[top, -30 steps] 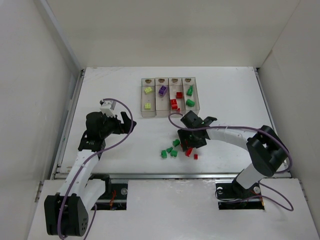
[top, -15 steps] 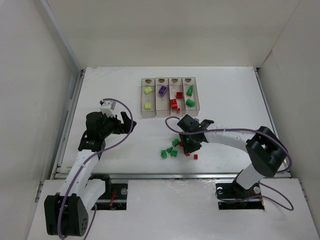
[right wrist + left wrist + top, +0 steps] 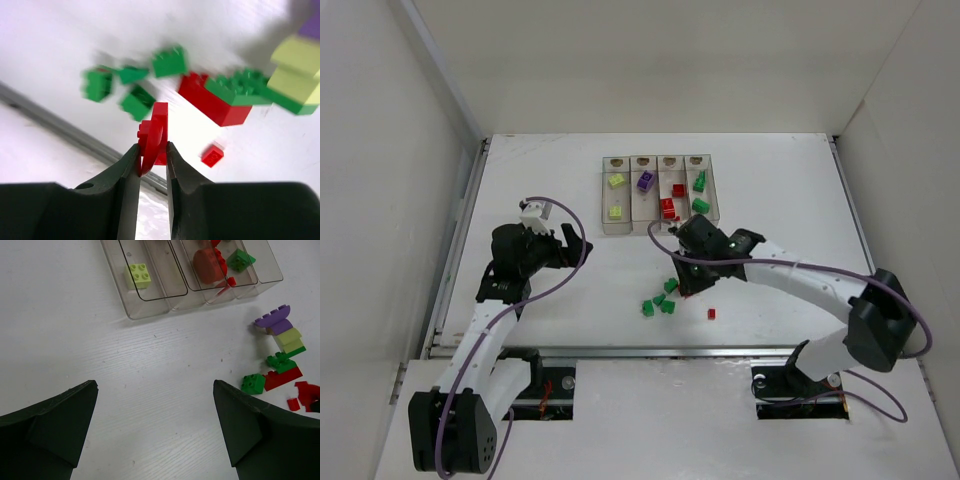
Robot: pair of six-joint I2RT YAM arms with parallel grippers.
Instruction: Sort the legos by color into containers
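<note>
My right gripper (image 3: 151, 147) is shut on a thin red lego (image 3: 155, 131), held edge-on above the table. Below it lie loose legos: several green ones (image 3: 131, 84), a red brick topped with green (image 3: 216, 104), a tiny red piece (image 3: 212, 155) and a yellow-green one (image 3: 299, 70). From above, the right gripper (image 3: 688, 268) hangs just in front of the containers (image 3: 644, 216), which hold yellow-green (image 3: 616, 181), purple (image 3: 645, 182), red (image 3: 668, 207) and green (image 3: 700, 205) legos. My left gripper (image 3: 575, 245) stands open and empty to the left; its view shows the containers (image 3: 150, 310).
Green legos (image 3: 660, 303) and a small red one (image 3: 711, 313) lie near the table's front edge. A stacked purple, yellow-green, green and red cluster (image 3: 282, 342) sits right of the left gripper (image 3: 155, 390). White walls enclose the table on three sides.
The right gripper has shut on the red lego among the loose pile and lifted it a little toward the containers. The left arm has not moved.
</note>
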